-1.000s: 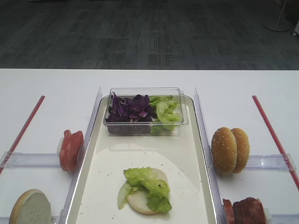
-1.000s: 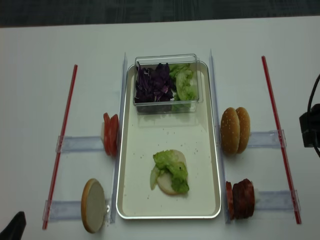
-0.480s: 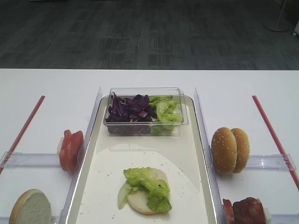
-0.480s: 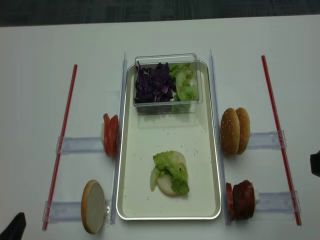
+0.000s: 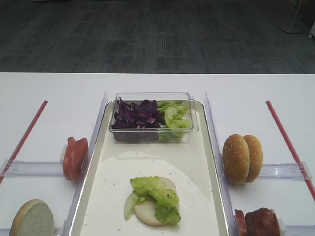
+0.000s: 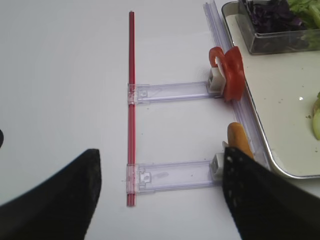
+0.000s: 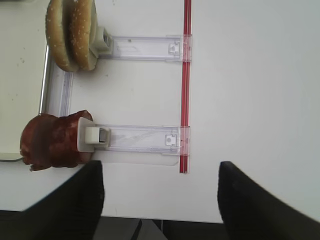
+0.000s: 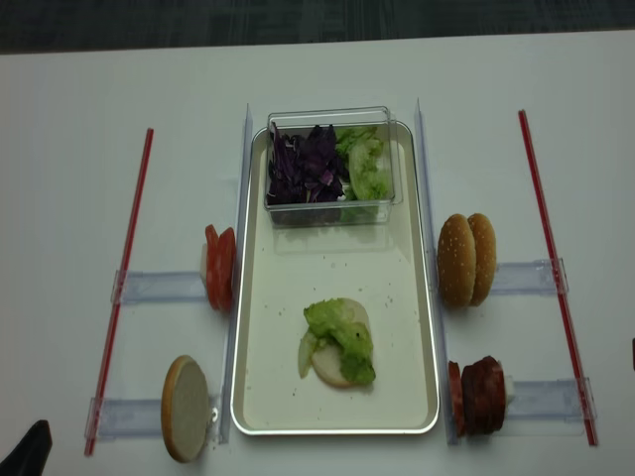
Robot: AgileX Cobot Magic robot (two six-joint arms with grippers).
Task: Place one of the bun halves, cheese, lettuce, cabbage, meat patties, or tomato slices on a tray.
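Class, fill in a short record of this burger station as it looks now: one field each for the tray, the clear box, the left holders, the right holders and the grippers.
Tray: bun half lying flat, lettuce on top
Clear box: far end of tray; cabbage left, lettuce right
Left holders: tomato slices, pale-faced bun half, standing on edge
Right holders: sesame bun halves, meat patties, standing on edge
Left gripper: open, empty
Right gripper: open, empty

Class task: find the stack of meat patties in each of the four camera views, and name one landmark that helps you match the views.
Exterior high: meat patties, bottom right corner.
Realsense high: lower right, beside the tray.
Right wrist: left edge, middle.
Left wrist: not in view.
Shared landmark: the sesame bun halves.
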